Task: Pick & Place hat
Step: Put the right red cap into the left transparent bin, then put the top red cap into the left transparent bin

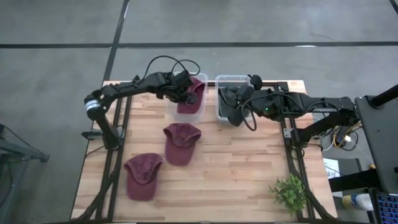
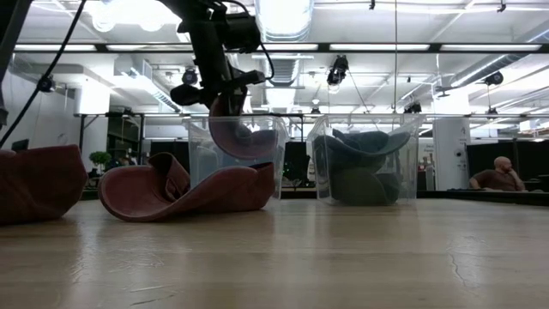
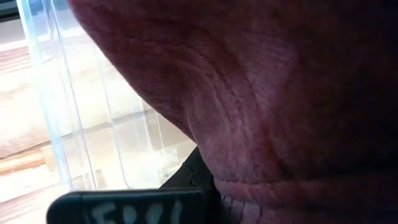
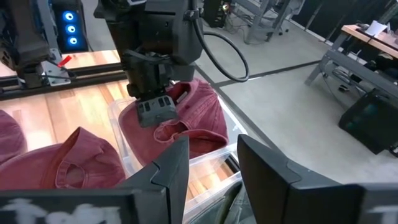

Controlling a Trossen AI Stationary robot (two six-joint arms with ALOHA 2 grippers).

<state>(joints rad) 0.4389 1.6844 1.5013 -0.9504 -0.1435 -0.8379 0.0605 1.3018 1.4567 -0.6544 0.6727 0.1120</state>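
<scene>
A wooden table [image 1: 249,168] holds two clear bins. The left gripper [image 1: 182,89] hangs over the left bin [image 1: 177,109], clenched on a maroon hat [image 1: 194,94] that droops below it into the bin. The right gripper [image 1: 231,99] hovers over the right bin [image 1: 219,81], fingers [image 4: 165,165] apart; dark hats [image 2: 360,167], probably, lie beneath. Two more maroon hats [image 1: 181,142] lie nearer the table's front.
</scene>
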